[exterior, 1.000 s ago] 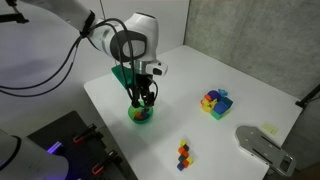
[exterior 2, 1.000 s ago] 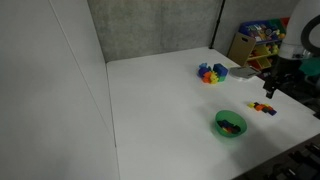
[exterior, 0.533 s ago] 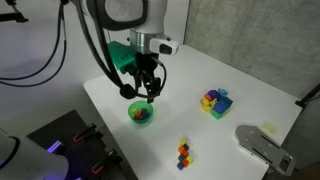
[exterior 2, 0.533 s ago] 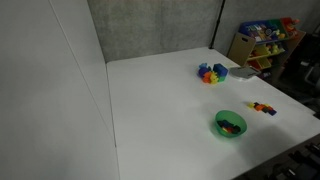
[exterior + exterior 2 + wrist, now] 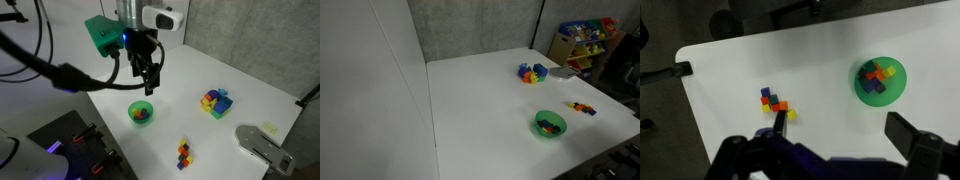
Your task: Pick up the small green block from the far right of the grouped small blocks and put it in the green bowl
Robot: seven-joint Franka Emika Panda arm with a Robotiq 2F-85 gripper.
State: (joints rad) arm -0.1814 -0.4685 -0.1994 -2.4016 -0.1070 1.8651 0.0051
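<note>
While the gripper (image 5: 150, 86) hangs high over the green bowl (image 5: 141, 113), fingers apart and nothing between them, we judge the drop made: a small green block (image 5: 873, 88) lies inside the bowl among other pieces, where the task wants it. Right of the bowl, the grouped small blocks (image 5: 184, 153) sit packed close, well clear of the arm; the wrist view shows roughly six, too small to be sure. Furthest right, one pile of larger blocks (image 5: 216, 102). Counts: one bowl, one gripper, roughly seven or eight pieces in the bowl
</note>
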